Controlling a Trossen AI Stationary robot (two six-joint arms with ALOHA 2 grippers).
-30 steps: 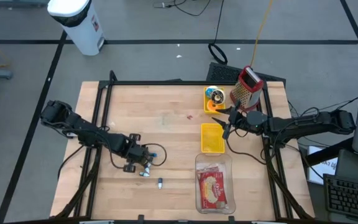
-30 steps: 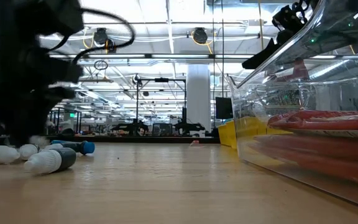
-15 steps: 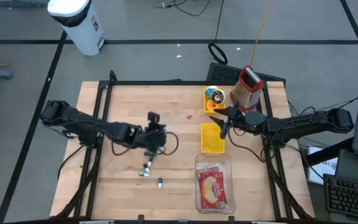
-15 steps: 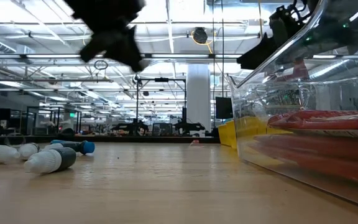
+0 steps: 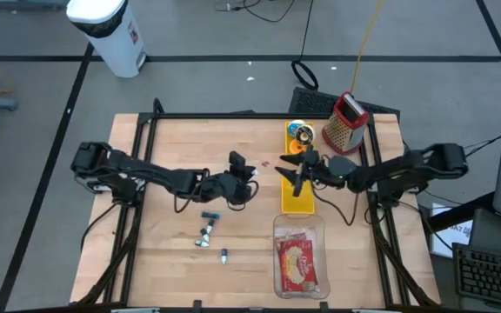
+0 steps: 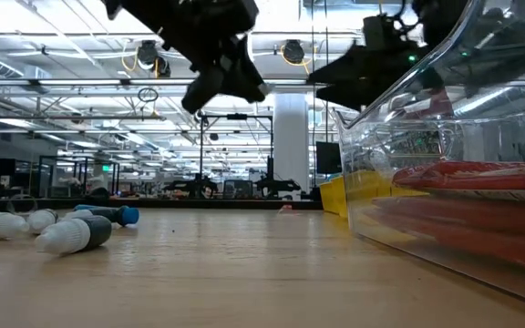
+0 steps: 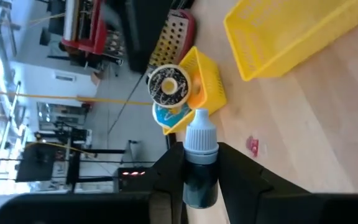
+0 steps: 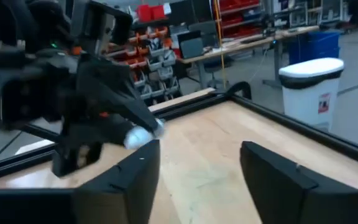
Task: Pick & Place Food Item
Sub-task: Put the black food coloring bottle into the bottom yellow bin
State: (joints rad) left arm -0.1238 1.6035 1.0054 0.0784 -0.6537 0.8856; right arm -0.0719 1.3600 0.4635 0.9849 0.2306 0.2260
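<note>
Left gripper (image 7: 199, 180) has lifted, clamping a bottle (image 7: 201, 163); right gripper (image 8: 197, 171) agape.

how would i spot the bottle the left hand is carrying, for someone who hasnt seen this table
Start at the wooden table and follow the left arm to its hand near the middle. Clamped between its fingers is a small dark dropper bottle with a white cap. Unlike the similar bottles lying on the wood, this one is held up off the table.

On the table (image 5: 250, 148) are 2 yellow baskets (image 5: 298, 193), 1 metal grater (image 5: 347, 120) and 1 clear box (image 5: 299, 258). Left of the box lie several small bottles (image 5: 207, 229), and 1 more bottle (image 7: 200, 163) sits between the left gripper's (image 7: 199, 180) fingers.
</note>
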